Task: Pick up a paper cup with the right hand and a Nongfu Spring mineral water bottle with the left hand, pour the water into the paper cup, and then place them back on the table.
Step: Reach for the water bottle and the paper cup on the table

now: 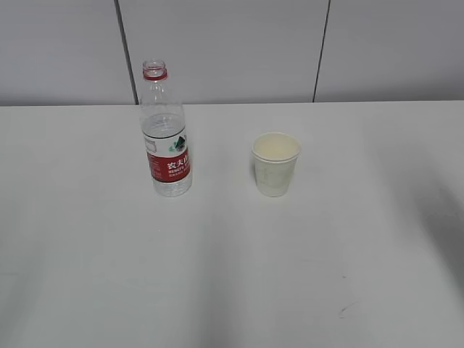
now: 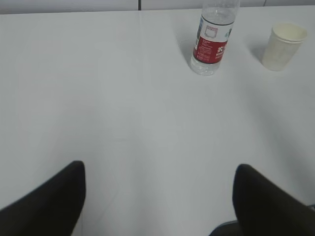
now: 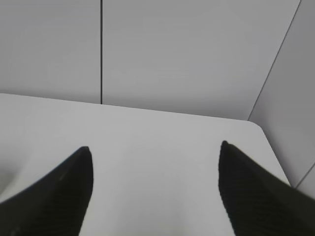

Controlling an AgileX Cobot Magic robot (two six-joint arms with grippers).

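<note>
The Nongfu Spring bottle (image 1: 167, 138) stands upright and uncapped on the white table (image 1: 232, 275), left of centre, with clear water in its lower part. The off-white paper cup (image 1: 275, 164) stands upright to its right, a short gap between them. Neither arm shows in the exterior view. From the left wrist, the bottle (image 2: 210, 42) and the cup (image 2: 284, 46) sit far ahead at upper right; my left gripper (image 2: 160, 169) is open and empty above bare table. My right gripper (image 3: 155, 147) is open and empty, facing the table's far right corner and the wall.
Grey wall panels (image 1: 232, 43) rise behind the table's far edge. The table's rounded far right corner (image 3: 256, 125) shows in the right wrist view. A few faint dark scuffs (image 1: 346, 308) mark the tabletop near the front.
</note>
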